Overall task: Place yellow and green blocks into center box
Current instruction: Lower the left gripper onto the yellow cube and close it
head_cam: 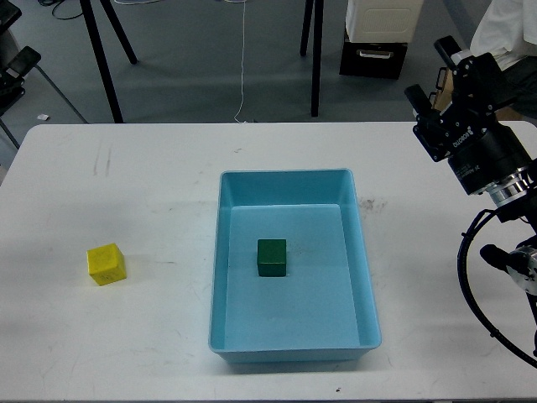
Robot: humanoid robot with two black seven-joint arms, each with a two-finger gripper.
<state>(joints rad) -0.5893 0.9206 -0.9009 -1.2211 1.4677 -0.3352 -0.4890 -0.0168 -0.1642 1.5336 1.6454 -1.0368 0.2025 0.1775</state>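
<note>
Green block [272, 257] inside blue box [367, 277], yellow block [106, 264] on table [126, 185]

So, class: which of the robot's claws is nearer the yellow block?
Left, going by the image. The left claw is beyond the table's far-left corner, up-left of the yellow block. The right claw is at the far right, past the blue box.
</note>
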